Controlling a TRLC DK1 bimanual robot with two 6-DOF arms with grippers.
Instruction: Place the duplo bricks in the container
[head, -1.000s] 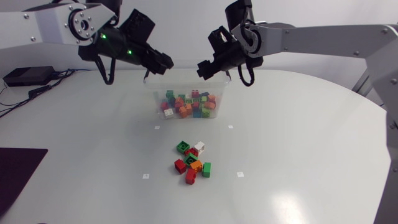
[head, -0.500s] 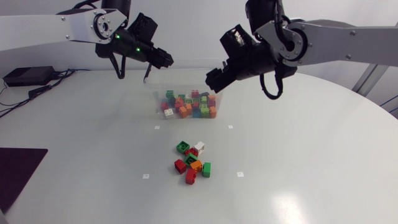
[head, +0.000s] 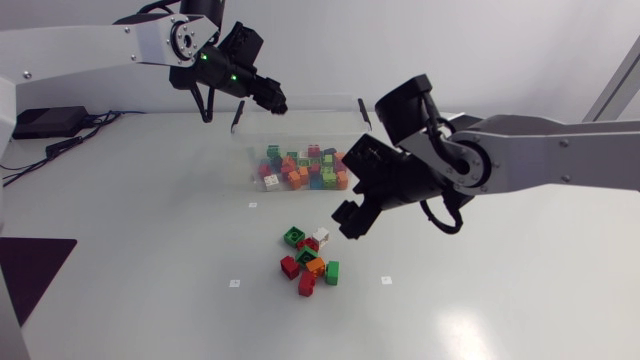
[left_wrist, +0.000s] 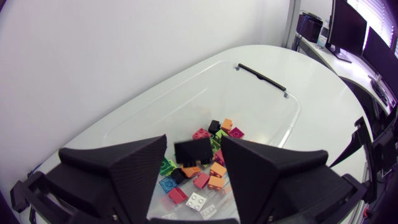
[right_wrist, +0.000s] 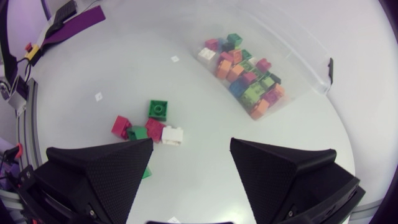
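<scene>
The white table (head: 500, 290) carries a clear container (head: 300, 128) full of mixed duplo bricks (head: 305, 168), and a loose pile (head: 310, 262) of bricks lies near it. The left gripper (head: 277, 103) hangs over the container, fingers apart. A dark brick (left_wrist: 194, 151) sits between them, touching neither. The right gripper (right_wrist: 191, 143) hovers above the pile — spread wide, empty.

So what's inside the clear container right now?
The container holds a loose heap of duplo bricks: orange, red, green, pink, blue, white. In the left wrist view, the fingers of the left gripper and a dark brick between them cover part of the heap.
</scene>
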